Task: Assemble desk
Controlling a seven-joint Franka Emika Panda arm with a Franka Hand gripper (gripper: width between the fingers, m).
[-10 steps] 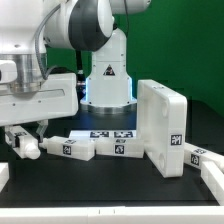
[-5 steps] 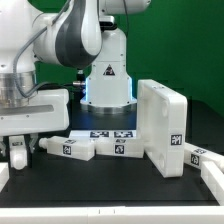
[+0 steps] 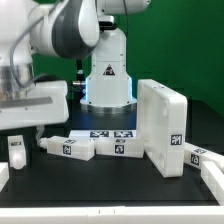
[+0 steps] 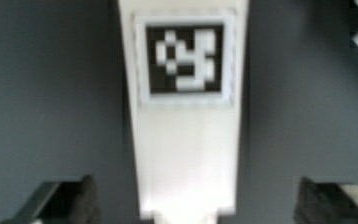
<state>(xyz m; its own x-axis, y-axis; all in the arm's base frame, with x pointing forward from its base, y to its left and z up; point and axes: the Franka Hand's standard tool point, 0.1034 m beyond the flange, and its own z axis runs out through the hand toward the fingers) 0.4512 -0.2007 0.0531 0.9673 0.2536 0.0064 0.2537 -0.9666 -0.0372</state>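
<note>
Assembly has barely begun, we judge. From the exterior view's left: the first leg (image 3: 15, 152) sits free between the spread jaws of our gripper (image 4: 194, 205); a second leg (image 3: 72, 149) and third leg (image 3: 121, 148) lie loose; the tabletop (image 3: 165, 128) stands on edge; a fourth leg (image 3: 197, 157) lies beyond. None is attached.

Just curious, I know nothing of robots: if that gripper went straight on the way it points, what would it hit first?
Probably the short chunky white plastic leg with a black-and-white tag: it sits between the open gripper's dark fingertips, which stand clear either side. Depth is hard to judge.
</note>
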